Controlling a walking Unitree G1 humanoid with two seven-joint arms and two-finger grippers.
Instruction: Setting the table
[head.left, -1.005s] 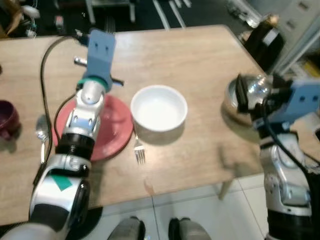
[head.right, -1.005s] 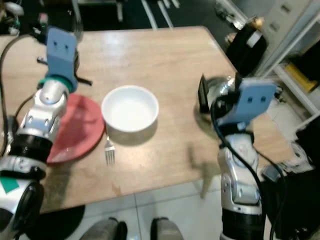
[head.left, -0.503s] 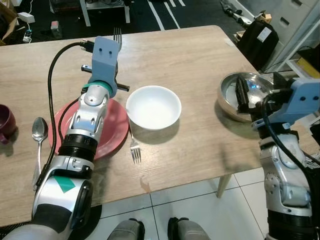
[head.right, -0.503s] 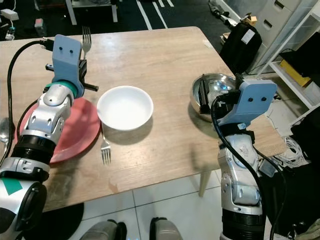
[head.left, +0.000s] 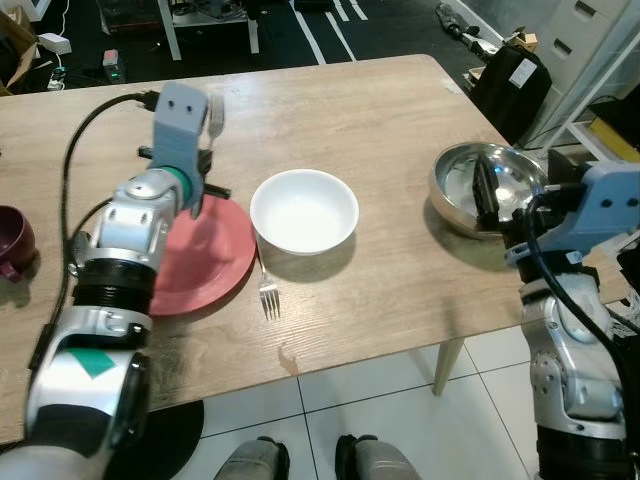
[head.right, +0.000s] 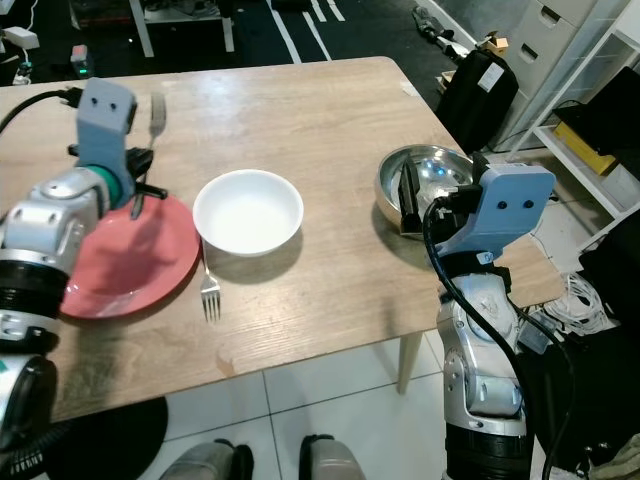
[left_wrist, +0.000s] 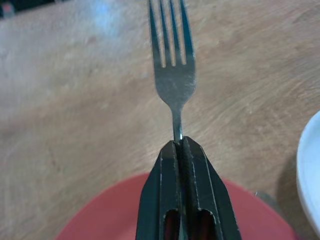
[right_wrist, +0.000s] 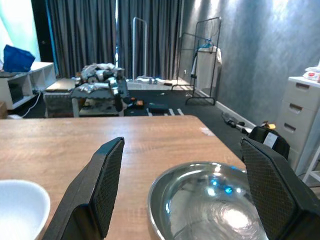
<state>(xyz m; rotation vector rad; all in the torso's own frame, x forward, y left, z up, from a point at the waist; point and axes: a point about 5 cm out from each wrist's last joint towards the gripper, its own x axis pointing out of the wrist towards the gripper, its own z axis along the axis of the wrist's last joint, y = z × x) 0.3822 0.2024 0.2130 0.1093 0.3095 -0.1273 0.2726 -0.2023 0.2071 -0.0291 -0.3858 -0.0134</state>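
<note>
My left gripper (left_wrist: 180, 144) is shut on the handle of a steel fork (left_wrist: 172, 75), held tines-forward over the far rim of the red plate (head.left: 205, 268). The same fork (head.left: 213, 115) shows to the right of the blue wrist block. Right of the plate stands a white bowl (head.left: 303, 210), with a second fork (head.left: 268, 292) flat on the table in front of it. My right gripper (right_wrist: 185, 197) is open, its fingers (head.left: 486, 196) level and straddling the near side of a shiny steel bowl (right_wrist: 210, 200) near the table's right edge.
A purple mug (head.left: 12, 240) stands at the table's left edge. The wooden table (head.left: 380, 110) ends close in front of me, with tiled floor and my feet below. A black bag (head.left: 510, 80) and shelving stand beyond the right corner.
My left arm has swung to the left, carrying the fork with it, and now hides the spoon beside the plate. The right gripper stays by the steel bowl.
</note>
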